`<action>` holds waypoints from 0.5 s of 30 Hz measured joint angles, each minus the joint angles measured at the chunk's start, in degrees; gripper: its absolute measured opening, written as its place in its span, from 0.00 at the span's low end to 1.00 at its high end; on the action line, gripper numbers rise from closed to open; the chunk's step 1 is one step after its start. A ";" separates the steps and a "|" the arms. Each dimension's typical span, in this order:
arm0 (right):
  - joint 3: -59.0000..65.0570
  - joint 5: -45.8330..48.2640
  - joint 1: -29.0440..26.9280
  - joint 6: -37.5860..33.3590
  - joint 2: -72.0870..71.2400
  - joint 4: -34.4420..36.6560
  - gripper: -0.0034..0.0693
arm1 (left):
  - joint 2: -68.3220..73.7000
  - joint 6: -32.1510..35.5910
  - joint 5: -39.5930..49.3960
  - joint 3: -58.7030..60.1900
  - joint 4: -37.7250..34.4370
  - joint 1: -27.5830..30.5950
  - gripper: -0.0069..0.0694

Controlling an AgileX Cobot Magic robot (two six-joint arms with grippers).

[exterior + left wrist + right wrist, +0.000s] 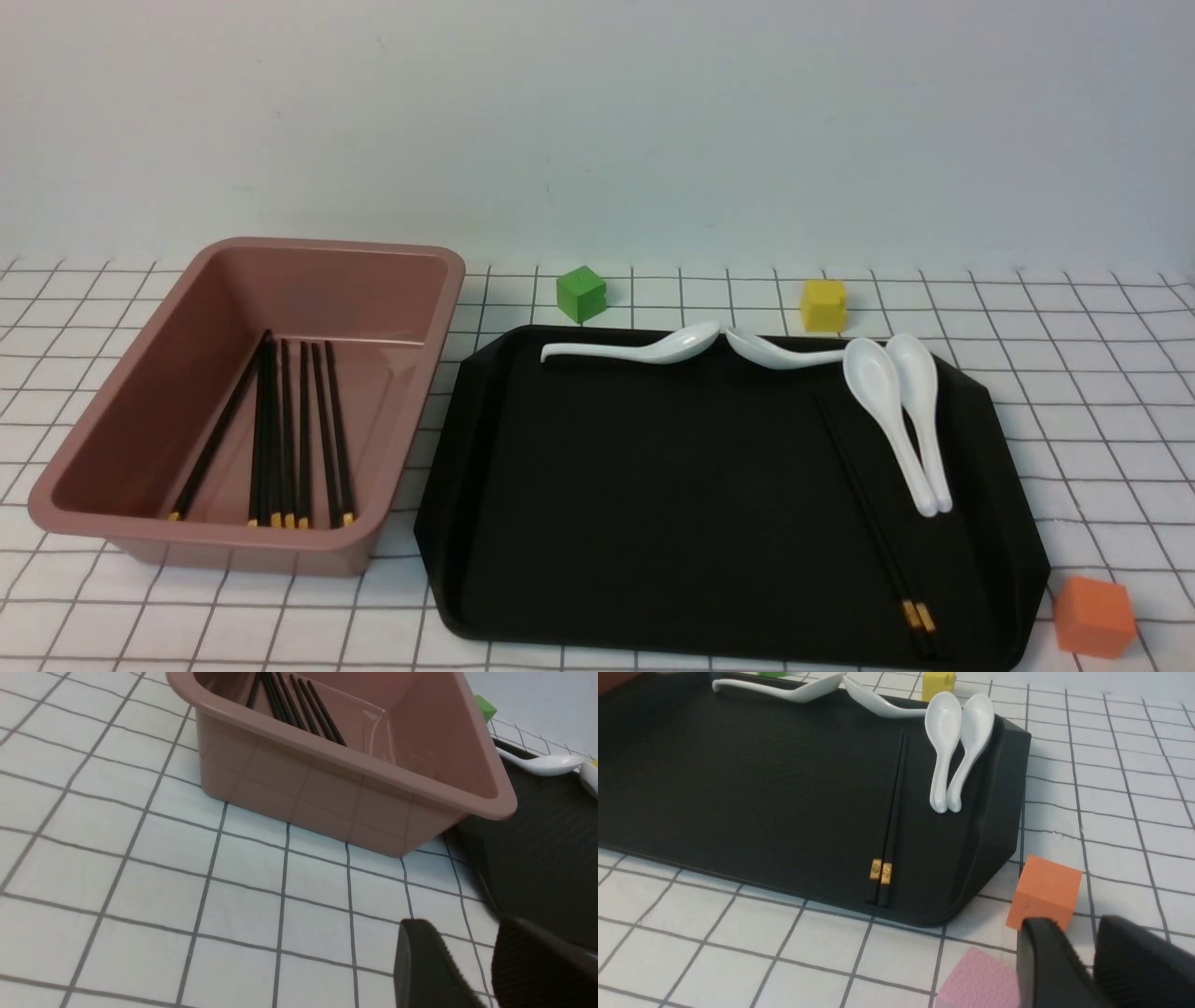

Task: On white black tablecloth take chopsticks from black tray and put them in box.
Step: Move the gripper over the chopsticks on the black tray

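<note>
One pair of black chopsticks with gold bands lies on the right part of the black tray, beside two white spoons. Several more chopsticks lie inside the pinkish-brown box on the left of the checked tablecloth. Neither arm shows in the front view. In the left wrist view my left gripper is open and empty above the cloth, near the box and the tray's corner. In the right wrist view my right gripper is open and empty, off the tray's near corner, apart from the chopsticks.
Several white spoons lie along the tray's far and right sides. A green cube and a yellow cube stand behind the tray. An orange cube sits right by my right fingers, and a pink block lies next to it.
</note>
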 joint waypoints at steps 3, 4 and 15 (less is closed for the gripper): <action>0.00 0.00 0.00 0.00 0.00 0.00 0.31 | 0.00 0.00 0.00 0.00 0.00 0.00 0.40; 0.00 0.00 0.00 0.00 0.00 0.00 0.31 | 0.00 0.00 0.00 0.00 0.00 0.00 0.40; 0.64 -4.65 0.00 7.80 0.00 15.93 0.33 | 0.00 0.00 0.00 0.00 0.00 0.00 0.40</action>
